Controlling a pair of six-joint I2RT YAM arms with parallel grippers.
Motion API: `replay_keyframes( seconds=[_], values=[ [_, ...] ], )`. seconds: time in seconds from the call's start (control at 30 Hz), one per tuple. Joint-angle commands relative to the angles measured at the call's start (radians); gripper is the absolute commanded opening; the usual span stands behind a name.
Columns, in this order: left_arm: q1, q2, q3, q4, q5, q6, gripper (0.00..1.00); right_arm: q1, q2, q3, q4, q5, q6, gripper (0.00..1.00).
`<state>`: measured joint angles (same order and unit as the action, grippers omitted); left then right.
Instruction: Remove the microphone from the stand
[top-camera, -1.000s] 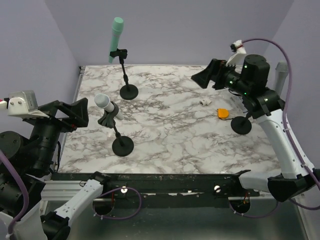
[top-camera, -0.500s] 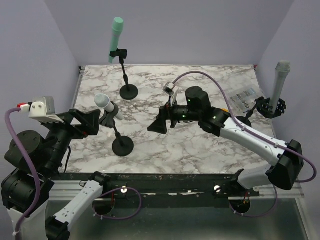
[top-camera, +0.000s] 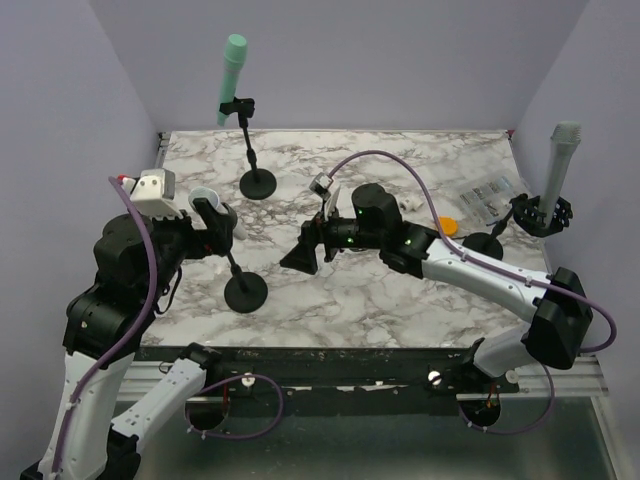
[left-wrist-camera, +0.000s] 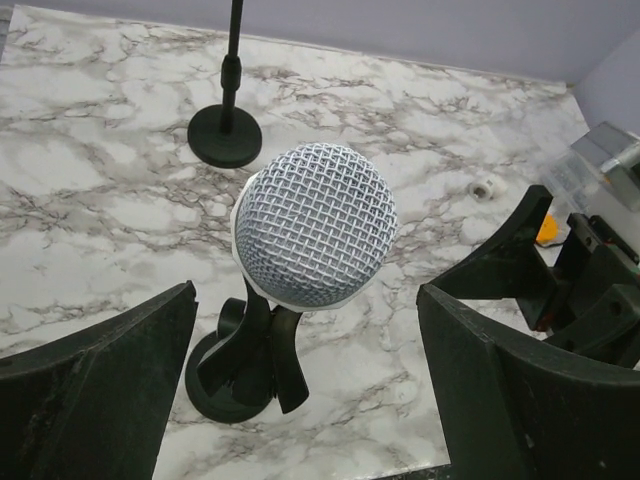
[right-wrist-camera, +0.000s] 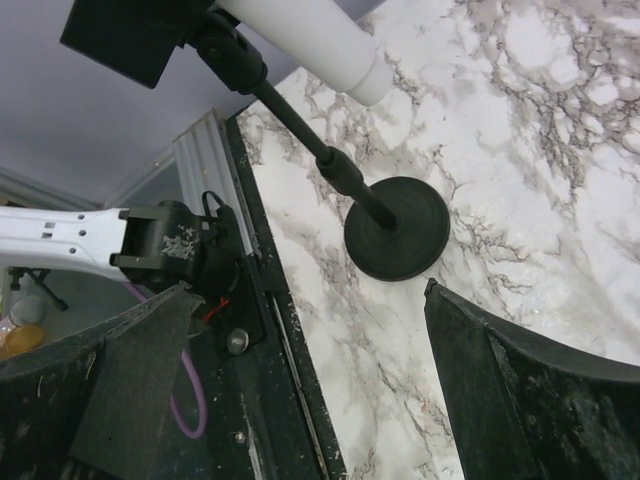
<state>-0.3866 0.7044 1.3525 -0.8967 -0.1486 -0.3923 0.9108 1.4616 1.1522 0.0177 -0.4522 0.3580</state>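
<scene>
The white microphone leans in the clip of a black stand at the table's front left. In the left wrist view its mesh head sits between my two fingers with a gap on each side, above the clip. My left gripper is open around the head. My right gripper is open, to the right of the stand and pointing at it. From the right wrist the white handle, the pole and the round base show.
A green microphone stands on its own stand at the back left. A grey microphone stands at the right edge, near an orange object and a plastic bag. The table's front edge shows in the right wrist view.
My left arm has swung in from the left until its fingers straddle the white microphone's head. My right arm has crossed from the far right to the middle, near the stand.
</scene>
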Motion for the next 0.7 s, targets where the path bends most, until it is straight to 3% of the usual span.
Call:
replay_keyframes(
  seconds=[0.0,0.17,0.33,0.53,0.63,0.67],
  values=[
    [-0.002,0.006,-0.041,0.130,-0.013,0.037,0.85,0.007,-0.028,-0.020,0.008,0.087,-0.014,1.00],
    [-0.001,0.037,-0.051,0.174,-0.011,0.073,0.72,0.007,-0.064,-0.027,-0.013,0.132,-0.018,1.00],
    [-0.001,0.040,-0.083,0.216,0.017,0.112,0.51,0.008,-0.103,-0.032,-0.030,0.177,-0.012,1.00],
    [-0.001,0.045,-0.080,0.246,0.171,0.217,0.15,0.007,-0.153,-0.043,-0.079,0.249,-0.030,1.00],
    [-0.002,0.043,-0.069,0.271,0.295,0.280,0.00,0.007,-0.179,-0.042,-0.107,0.284,-0.047,1.00],
    [-0.001,0.044,-0.059,0.277,0.334,0.300,0.00,0.007,-0.187,-0.040,-0.116,0.294,-0.054,1.00]
  ],
)
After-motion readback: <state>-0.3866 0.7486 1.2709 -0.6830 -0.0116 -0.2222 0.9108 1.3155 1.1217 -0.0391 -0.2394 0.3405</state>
